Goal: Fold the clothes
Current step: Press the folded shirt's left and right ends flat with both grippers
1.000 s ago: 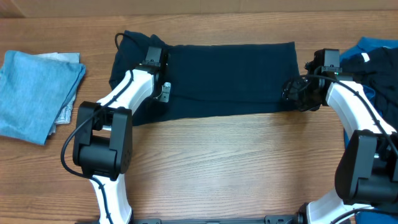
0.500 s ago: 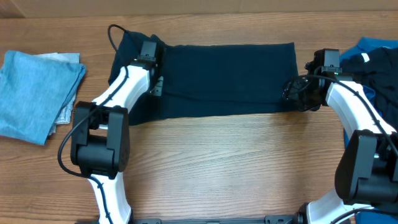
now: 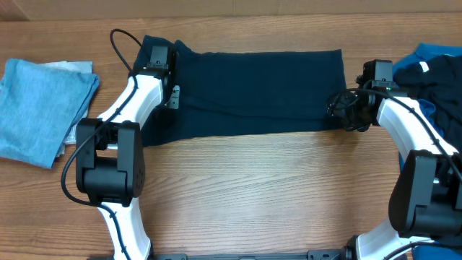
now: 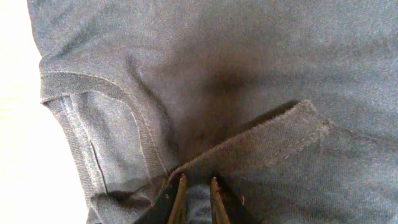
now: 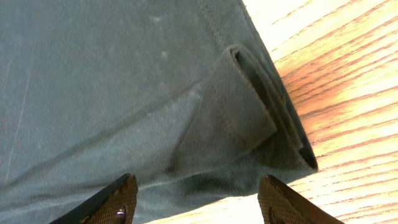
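A very dark navy garment [image 3: 267, 87] lies spread flat across the back of the table. My left gripper [image 3: 173, 97] is over its left part. In the left wrist view the jaws [image 4: 197, 182] are nearly closed, starting to open just over the dark fabric [image 4: 280, 62] next to a stitched hem. My right gripper [image 3: 339, 108] is at the garment's right end. In the right wrist view its jaws [image 5: 198, 183] are wide open and empty just above the folded corner of the garment [image 5: 93, 81], at the edge of the wood.
A folded light blue cloth [image 3: 36, 108] lies at the far left on a pale grey piece [image 3: 76, 130]. A heap of royal blue and dark clothes [image 3: 440, 54] sits at the far right. A black cable [image 3: 119, 40] loops behind the left arm. Bare wooden table [image 3: 274, 195] lies in front.
My left gripper has moved left along the garment's left part, and is now starting to open at the fabric. The right arm has not moved.
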`<move>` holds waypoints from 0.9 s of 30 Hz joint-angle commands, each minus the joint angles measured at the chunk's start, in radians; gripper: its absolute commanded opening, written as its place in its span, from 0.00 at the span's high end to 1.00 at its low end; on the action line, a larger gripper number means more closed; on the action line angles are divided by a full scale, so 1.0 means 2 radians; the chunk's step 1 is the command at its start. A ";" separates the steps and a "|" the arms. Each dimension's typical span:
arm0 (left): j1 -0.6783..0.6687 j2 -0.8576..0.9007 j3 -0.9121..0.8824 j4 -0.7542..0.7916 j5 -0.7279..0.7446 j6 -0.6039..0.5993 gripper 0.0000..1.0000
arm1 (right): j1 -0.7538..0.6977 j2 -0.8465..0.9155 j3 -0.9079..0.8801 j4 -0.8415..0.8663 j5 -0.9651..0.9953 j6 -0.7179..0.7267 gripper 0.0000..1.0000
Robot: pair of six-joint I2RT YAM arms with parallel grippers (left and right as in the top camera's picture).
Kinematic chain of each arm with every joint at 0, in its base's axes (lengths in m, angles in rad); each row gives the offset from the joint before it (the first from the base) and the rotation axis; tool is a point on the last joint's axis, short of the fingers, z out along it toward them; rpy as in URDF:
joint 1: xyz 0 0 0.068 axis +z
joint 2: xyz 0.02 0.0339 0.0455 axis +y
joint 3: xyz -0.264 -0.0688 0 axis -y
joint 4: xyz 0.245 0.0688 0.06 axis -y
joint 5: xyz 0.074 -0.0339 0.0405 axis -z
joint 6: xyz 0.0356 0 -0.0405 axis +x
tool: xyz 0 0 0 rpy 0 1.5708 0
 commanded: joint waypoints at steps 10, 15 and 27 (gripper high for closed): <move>-0.002 -0.003 0.013 -0.004 0.009 -0.006 0.76 | 0.000 0.001 -0.011 0.031 0.037 0.126 0.34; -0.002 -0.003 0.013 -0.004 0.009 -0.006 0.72 | 0.000 0.001 -0.041 0.065 0.037 0.137 0.34; -0.002 -0.003 0.013 -0.007 0.009 -0.006 0.71 | 0.000 0.001 -0.041 0.090 0.016 0.137 0.52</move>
